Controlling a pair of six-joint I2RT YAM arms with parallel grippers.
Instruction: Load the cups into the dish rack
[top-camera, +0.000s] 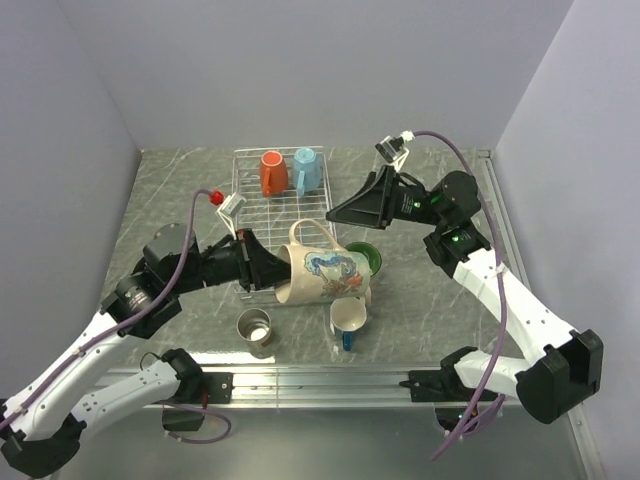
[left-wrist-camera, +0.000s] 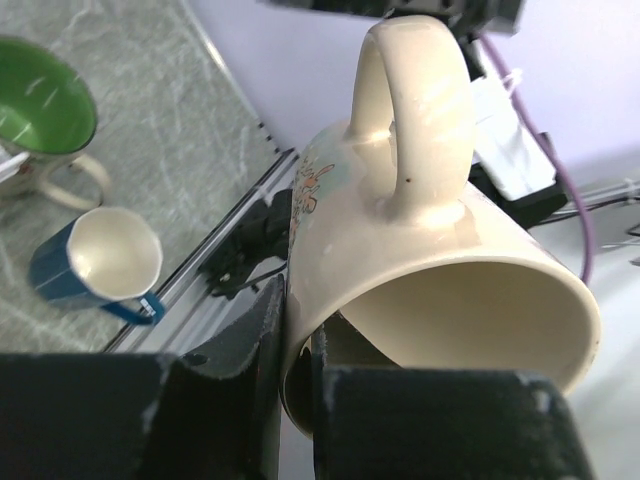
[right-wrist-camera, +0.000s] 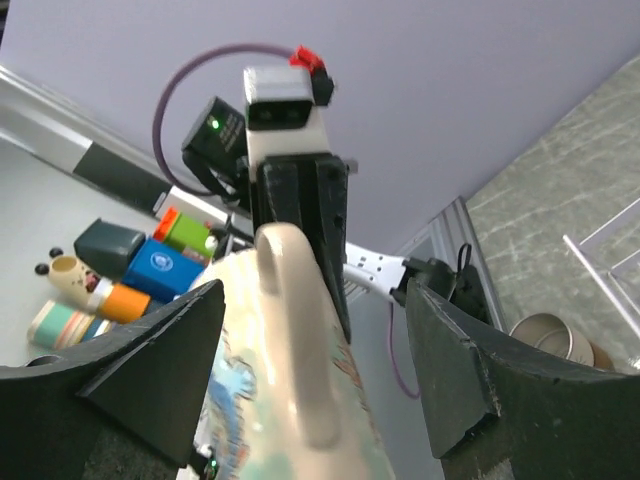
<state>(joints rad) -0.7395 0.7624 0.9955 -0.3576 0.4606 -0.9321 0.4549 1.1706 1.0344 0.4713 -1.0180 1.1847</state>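
Currently rack (top-camera: 305, 205) holds orange cup (top-camera: 273, 173), blue cup (top-camera: 307, 170); left tool (top-camera: 268, 268) pinches beige mug (top-camera: 325, 272), right tool (top-camera: 340, 213) gapes.

Your top view looks down from high at the near edge over the whole table (top-camera: 180, 190). Your wrist views sit close, facing each other across the beige mug (left-wrist-camera: 430, 270) they share.

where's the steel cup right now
In the top view the steel cup stands on the table near the front edge, left of the dark blue cup.
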